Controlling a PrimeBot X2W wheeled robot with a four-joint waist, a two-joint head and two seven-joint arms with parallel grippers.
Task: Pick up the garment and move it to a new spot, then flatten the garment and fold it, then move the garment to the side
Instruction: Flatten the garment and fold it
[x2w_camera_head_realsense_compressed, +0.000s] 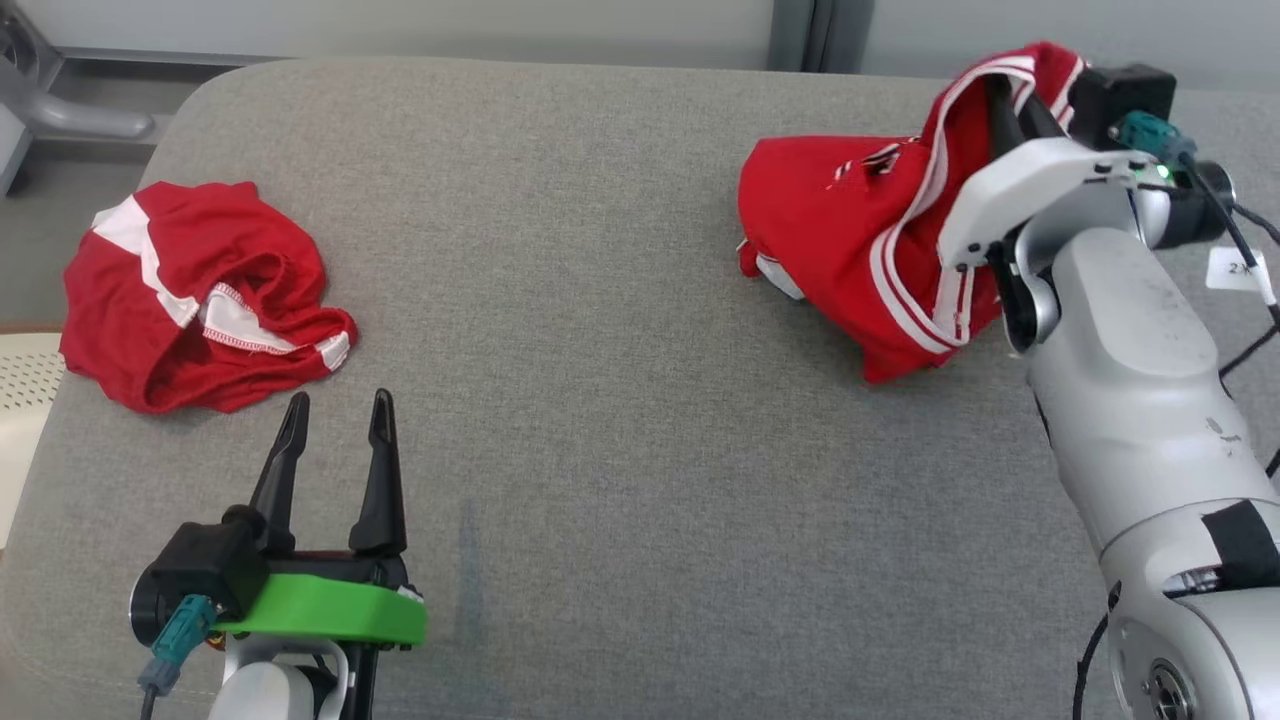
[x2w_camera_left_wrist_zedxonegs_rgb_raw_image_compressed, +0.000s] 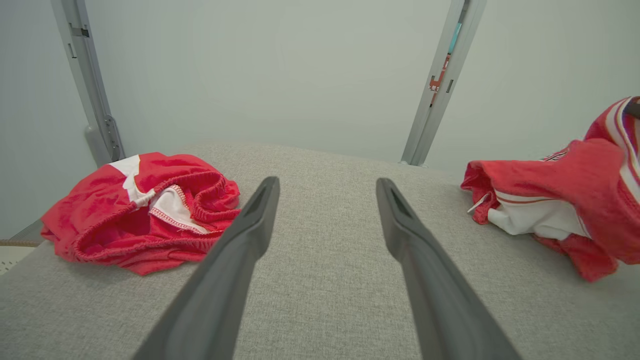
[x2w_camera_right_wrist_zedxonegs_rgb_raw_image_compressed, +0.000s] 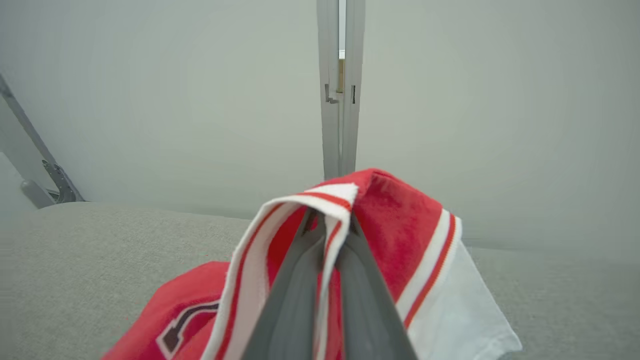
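While the right gripper is hanging over the far right part of the bench, its jaws are pressing together on the striped white-and-red trim of the garment. The right wrist view is showing both dark fingers lying flat against each other, with the trim pinched between them and draping over their tips. The grip is sitting on a bound edge, probably because a hem gives firmer purchase than loose fabric and lets the body of the cloth hang free. The upper part of the garment is standing tented up toward the gripper while its lower folds are resting on the grey surface. The lift is judged to be only beginning.

The left gripper is sitting low at the near left of the bench, its jaws standing wide apart with nothing between them. It is pointing across the bench, well apart from the held garment. This is leaving the right arm's path free and is placing it ready for the flattening step. A second red garment is lying crumpled just beyond it and to its left, untouched.

The broad middle of the bench is offering the likeliest new spot. The trailing fabric is likely to drag during transfer, so a higher lift is advisable.
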